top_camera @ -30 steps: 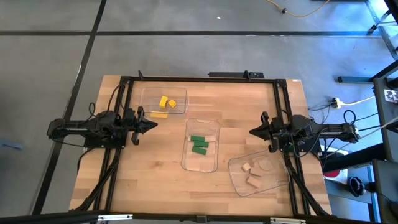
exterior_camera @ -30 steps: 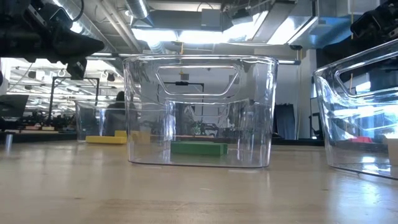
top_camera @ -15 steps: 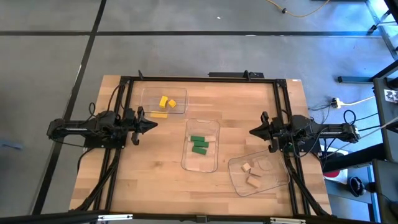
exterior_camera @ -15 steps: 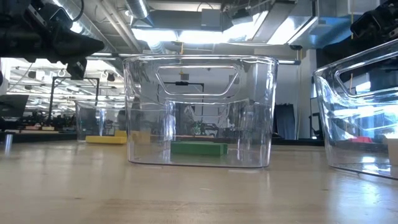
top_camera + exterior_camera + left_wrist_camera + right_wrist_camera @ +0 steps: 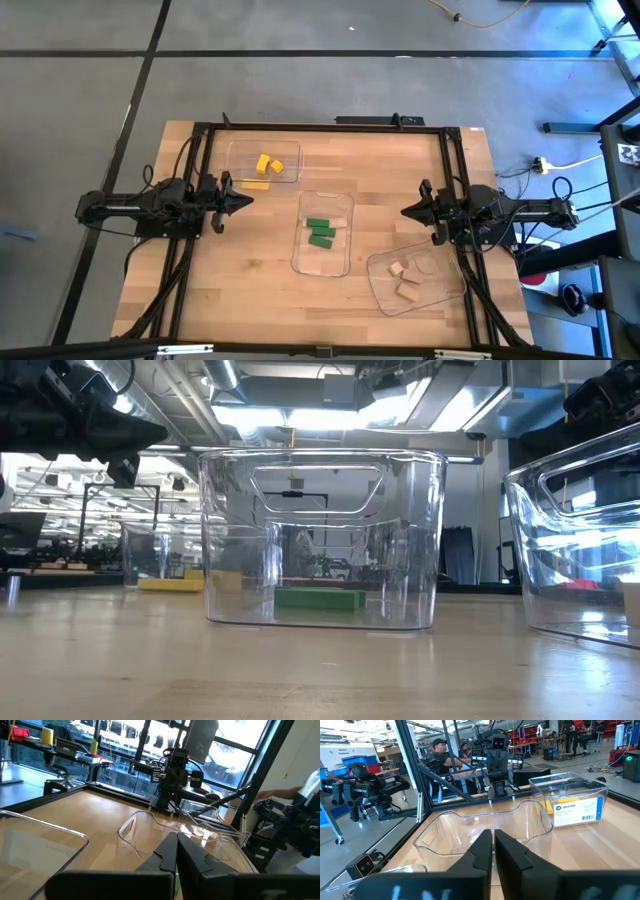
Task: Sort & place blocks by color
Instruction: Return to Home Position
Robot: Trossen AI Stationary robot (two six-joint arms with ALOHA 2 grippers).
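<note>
Clear tray [image 5: 543, 790], label [image 5: 575, 810] reading "DESIGN"

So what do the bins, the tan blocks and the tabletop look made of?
Bins: clear glossy plastic, see-through with bright glints. Tan blocks: probably unpainted wood, pale and matte. Tabletop: light wood, seemingly laminated strips, grain lines showing.

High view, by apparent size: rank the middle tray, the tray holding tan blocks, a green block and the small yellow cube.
1. Middle tray and tray holding tan blocks: they look about alike, so unranked.
2. Green block, uppermost of three.
3. Small yellow cube.
</note>
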